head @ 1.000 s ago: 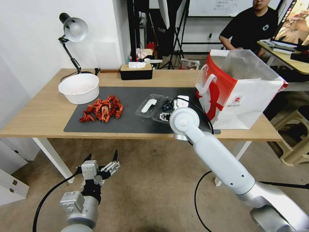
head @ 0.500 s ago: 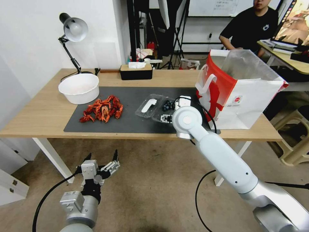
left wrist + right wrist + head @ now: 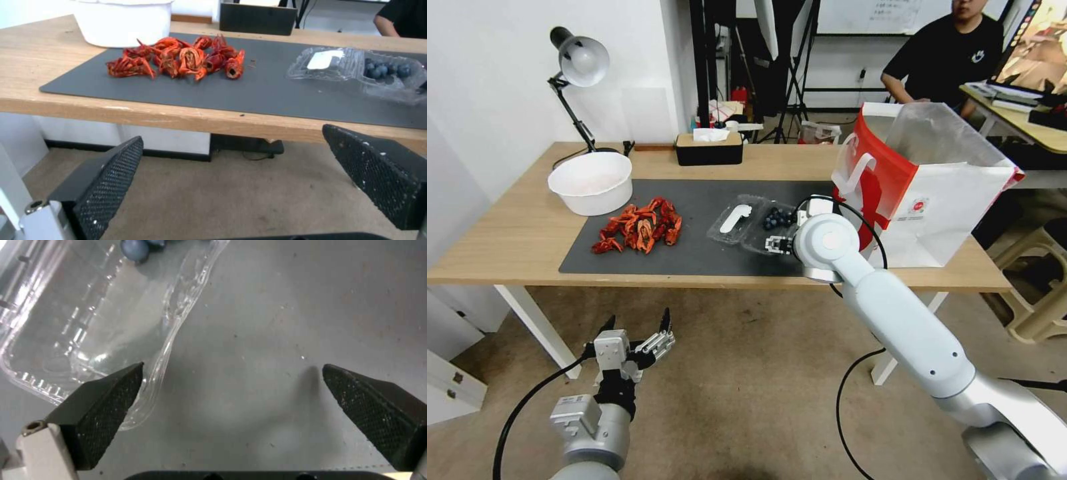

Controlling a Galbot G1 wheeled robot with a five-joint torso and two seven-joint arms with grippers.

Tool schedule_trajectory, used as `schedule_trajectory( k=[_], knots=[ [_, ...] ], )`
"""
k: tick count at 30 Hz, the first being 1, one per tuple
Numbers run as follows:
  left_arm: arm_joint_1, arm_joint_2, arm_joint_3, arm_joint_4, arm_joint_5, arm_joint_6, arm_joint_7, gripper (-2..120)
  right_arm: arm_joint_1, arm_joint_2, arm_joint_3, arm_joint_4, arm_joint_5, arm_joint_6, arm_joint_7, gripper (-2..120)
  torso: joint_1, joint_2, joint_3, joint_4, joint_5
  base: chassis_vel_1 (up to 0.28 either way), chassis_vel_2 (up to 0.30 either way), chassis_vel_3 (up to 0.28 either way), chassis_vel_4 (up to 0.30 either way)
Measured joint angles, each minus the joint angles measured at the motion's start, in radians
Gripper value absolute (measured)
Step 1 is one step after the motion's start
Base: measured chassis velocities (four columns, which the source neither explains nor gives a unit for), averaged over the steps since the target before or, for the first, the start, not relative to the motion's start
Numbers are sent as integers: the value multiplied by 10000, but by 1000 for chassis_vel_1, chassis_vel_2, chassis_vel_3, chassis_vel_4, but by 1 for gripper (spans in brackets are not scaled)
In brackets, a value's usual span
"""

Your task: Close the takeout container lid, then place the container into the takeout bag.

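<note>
Currently, head view: the small clear plastic clamshell takeout container (image 3: pixel 760 227) lies open on the dark grey mat (image 3: pixel 694 253), mid-bench toward the front edge, blueberries in its right half. Its clear hinged lid with the white label (image 3: pixel 735 219) lies flat, to the left. The large red-and-white paper takeout bag (image 3: pixel 920 193) stands upright at the bench's right end, mouth open. Right gripper (image 3: pixel 779 245) sits at the container's front edge, mostly hidden by the wrist. Left gripper (image 3: pixel 637 333) hovers in front of the bench's front edge, fingers spread, empty.

Left wrist view: left gripper wide open, holding nothing; container (image 3: pixel 391 78) and lid (image 3: pixel 327 60) on the mat (image 3: pixel 267 96), right of a pile of red crayfish shells (image 3: pixel 182 60).

Right wrist view: right gripper (image 3: pixel 231 386) wide open over the mat (image 3: pixel 289 323), empty; one finger (image 3: pixel 104 406) overlaps the container's rim (image 3: pixel 173 326).
</note>
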Motion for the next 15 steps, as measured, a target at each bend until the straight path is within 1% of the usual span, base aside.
schedule_trajectory(
  k=[7, 15],
  knots=[
    [-59, 53, -5, 52, -15, -24, -52, 100, -111, -95, 105, 4, -15, 0, -1, 100, 0, 0, 0, 0, 0, 0, 0, 0, 0],
    [-85, 72, 38, 171, -7, -174, -131, 100, -116, -419, 174, 136, 99, 4, 85, 100, 0, 0, 0, 0, 0, 0, 0, 0, 0]
  ],
)
